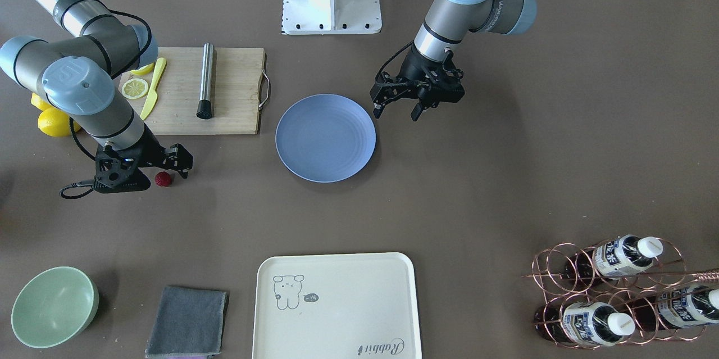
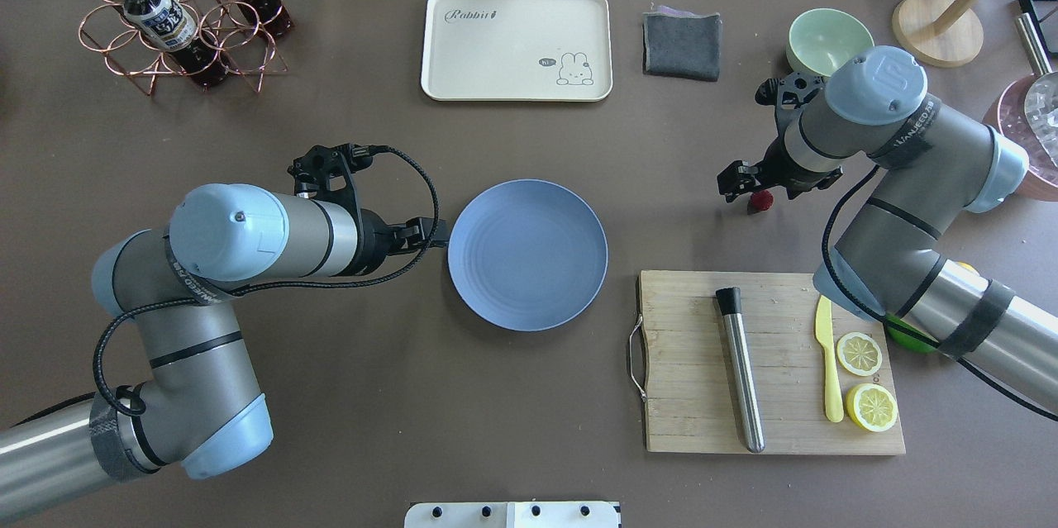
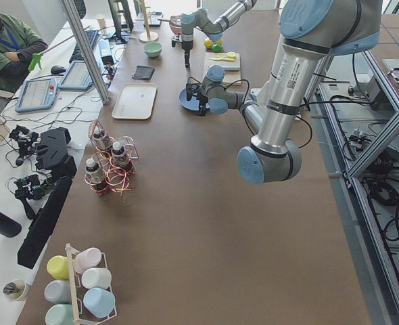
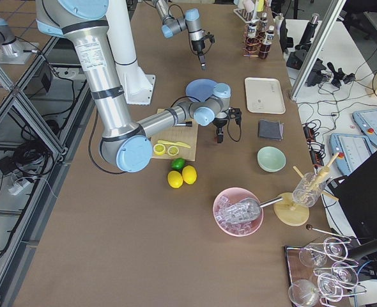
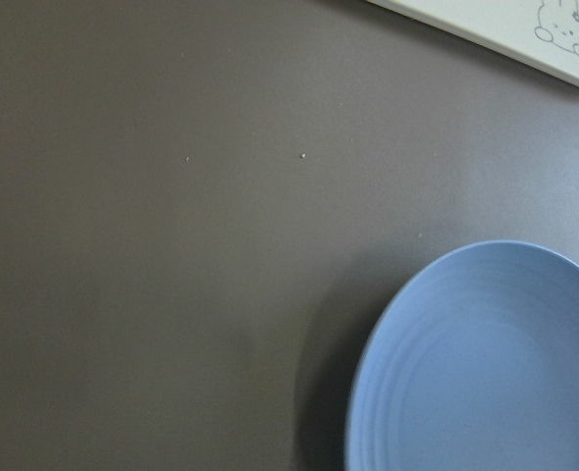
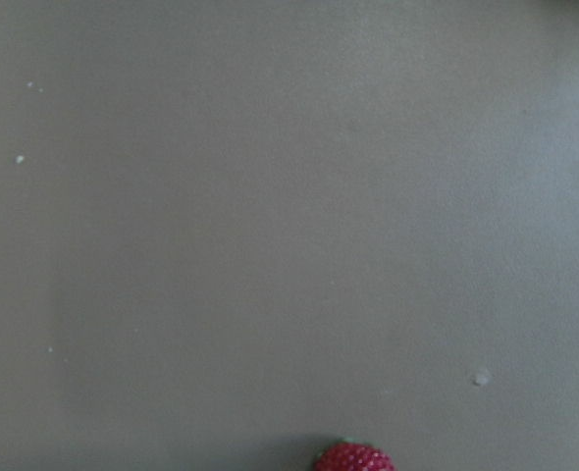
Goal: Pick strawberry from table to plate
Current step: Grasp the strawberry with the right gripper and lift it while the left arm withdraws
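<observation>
The strawberry (image 1: 163,179) (image 2: 760,200), small, dark red and bumpy, lies on the brown table (image 1: 505,151) beyond the cutting board's far edge. My right gripper (image 1: 165,175) (image 2: 762,187) hangs open low over it, one finger on each side, apart from it. In the right wrist view the strawberry (image 6: 353,458) only peeks in at the bottom edge. The blue-grey plate (image 1: 326,138) (image 2: 527,255) (image 5: 486,363) sits bare at the table's middle. My left gripper (image 1: 396,112) stands open and holds nothing, just off the plate's rim on my left.
A wooden cutting board (image 2: 686,363) carries a metal rod (image 2: 740,367), a yellow knife (image 2: 829,363) and lemon slices (image 2: 860,353). Farther off are a cream tray (image 2: 496,57), grey cloth (image 2: 682,45), green bowl (image 2: 829,40) and bottle rack (image 2: 182,16). Whole lemons (image 1: 53,122) lie by the right arm.
</observation>
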`<action>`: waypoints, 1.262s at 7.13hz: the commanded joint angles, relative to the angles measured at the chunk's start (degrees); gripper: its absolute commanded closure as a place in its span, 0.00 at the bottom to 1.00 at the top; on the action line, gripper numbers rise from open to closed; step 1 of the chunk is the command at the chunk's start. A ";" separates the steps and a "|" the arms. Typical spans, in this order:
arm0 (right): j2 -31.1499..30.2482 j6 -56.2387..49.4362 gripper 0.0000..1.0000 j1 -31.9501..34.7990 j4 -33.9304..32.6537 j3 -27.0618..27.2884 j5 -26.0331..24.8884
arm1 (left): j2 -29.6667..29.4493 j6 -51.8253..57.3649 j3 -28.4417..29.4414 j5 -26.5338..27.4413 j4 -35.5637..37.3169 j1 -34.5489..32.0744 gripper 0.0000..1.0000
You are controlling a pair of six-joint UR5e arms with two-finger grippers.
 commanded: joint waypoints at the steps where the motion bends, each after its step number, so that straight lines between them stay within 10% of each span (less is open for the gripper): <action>1: -0.07 0.00 0.27 0.13 0.00 -0.14 -0.07 | 0.05 0.00 -0.12 0.00 0.02 -0.03 0.02; 4: -0.07 -0.62 1.00 1.36 0.00 -0.32 0.19 | 0.22 0.00 -1.17 0.00 -0.07 0.14 0.02; 9: 5.19 0.35 1.00 3.91 -0.88 2.76 4.32 | 1.37 8.70 -4.25 -4.89 7.61 -5.28 0.02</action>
